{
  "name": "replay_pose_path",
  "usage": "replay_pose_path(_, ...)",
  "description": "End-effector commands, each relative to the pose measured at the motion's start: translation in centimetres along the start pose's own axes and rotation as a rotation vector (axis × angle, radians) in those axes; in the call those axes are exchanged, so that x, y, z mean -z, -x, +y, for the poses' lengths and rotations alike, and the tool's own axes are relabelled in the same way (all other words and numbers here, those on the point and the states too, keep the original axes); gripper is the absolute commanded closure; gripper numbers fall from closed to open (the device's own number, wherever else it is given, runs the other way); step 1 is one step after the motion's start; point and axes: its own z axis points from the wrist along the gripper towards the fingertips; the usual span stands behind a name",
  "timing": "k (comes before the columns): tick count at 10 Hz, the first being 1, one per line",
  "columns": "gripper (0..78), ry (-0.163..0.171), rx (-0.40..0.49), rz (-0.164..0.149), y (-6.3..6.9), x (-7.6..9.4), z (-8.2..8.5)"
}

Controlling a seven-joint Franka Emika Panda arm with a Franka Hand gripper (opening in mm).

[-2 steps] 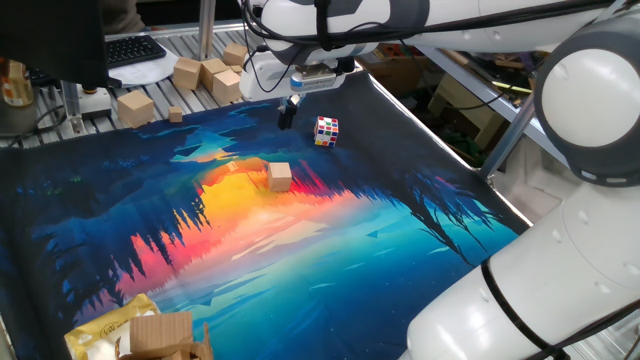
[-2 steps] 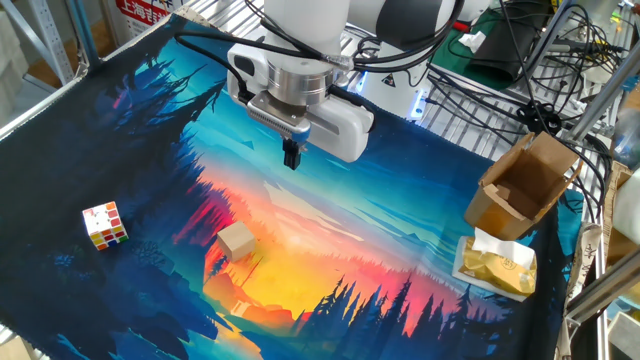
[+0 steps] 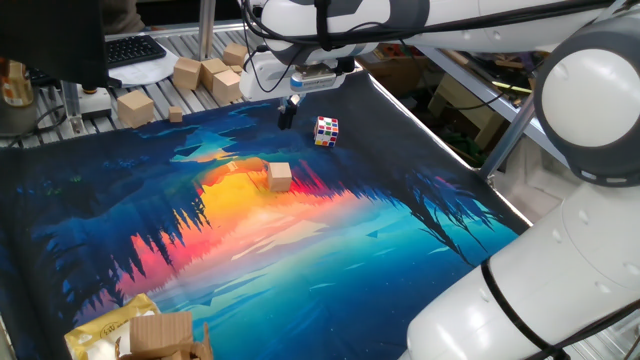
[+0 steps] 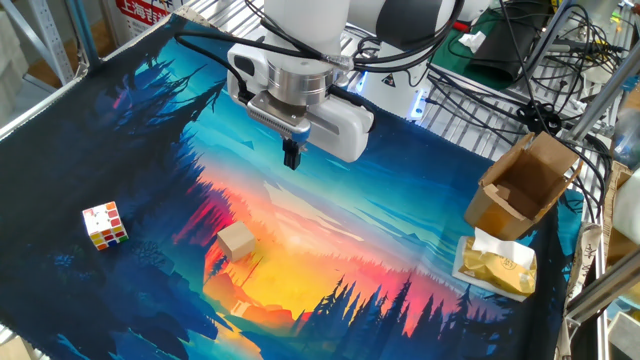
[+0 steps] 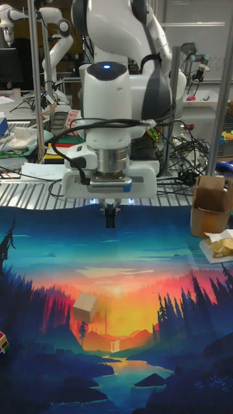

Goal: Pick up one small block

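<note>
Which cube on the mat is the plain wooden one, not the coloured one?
The small block lying on the orange part of the mat. It is bare light tan all over, while the puzzle cube off to its side has multicoloured stickered faces.

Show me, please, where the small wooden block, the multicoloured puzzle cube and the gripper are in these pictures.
small block (image 4: pixel 237 241): the other fixed view, on its top face.
puzzle cube (image 4: pixel 105 225): the other fixed view, on its front face.
gripper (image 4: pixel 292 160): the other fixed view, at the closed fingertips.
</note>
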Motion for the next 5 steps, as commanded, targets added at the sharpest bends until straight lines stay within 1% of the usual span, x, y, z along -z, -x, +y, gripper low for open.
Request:
replay_pose_path(1, 77.6, 0.158, -0.076, -0.006, 0.0, 0.0, 0.0)
replay_pose_path(4, 77.6, 0.158, -0.076, -0.004, 0.0, 0.0, 0.0)
replay_pose_path(5, 77.6, 0.158, -0.079, 0.002, 0.0, -0.01, 0.0)
